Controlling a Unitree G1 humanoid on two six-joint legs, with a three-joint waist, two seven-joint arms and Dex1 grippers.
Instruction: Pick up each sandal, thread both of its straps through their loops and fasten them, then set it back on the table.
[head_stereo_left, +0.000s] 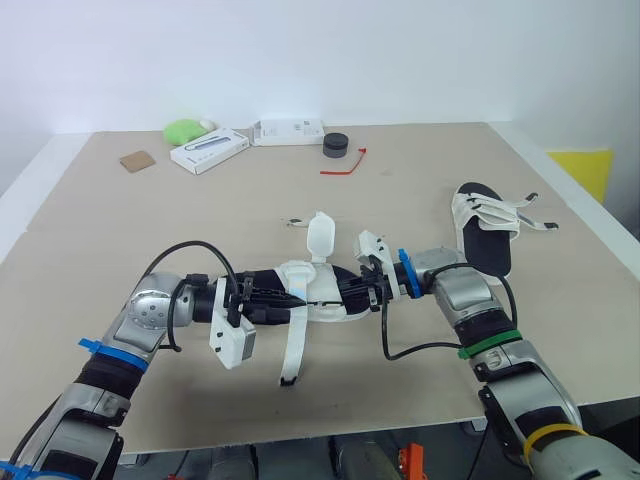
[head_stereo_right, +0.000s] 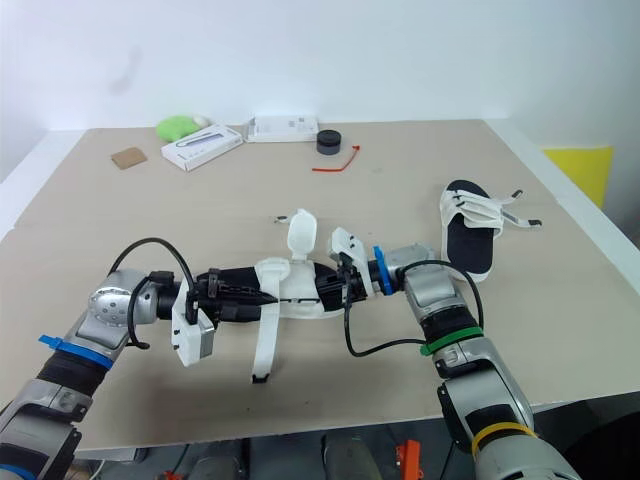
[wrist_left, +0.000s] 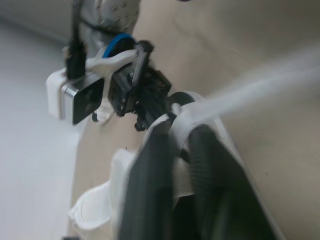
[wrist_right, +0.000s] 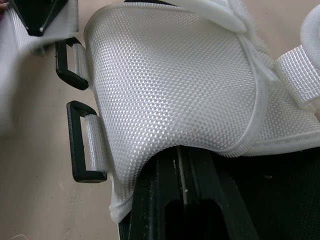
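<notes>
Left pincer (head_stereo_left: 292, 297) opening, right pincer (head_stereo_left: 352, 291) clenched on white sandal (head_stereo_left: 325, 302) over bench (head_stereo_left: 420, 170), strap (head_stereo_left: 296, 345) hanging loose, second sandal (head_stereo_left: 487, 230) lying right.

broad beige table (head_stereo_left: 430, 170), white rim; plain white wall (head_stereo_left: 400, 50) behind; yellow panel (head_stereo_left: 585, 168) beyond right edge.

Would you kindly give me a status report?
Left gripper opening, right gripper shut on white-strapped black sandal. Both straps loose. Matching second sandal lies on beige table, nothing obstructing.
</notes>
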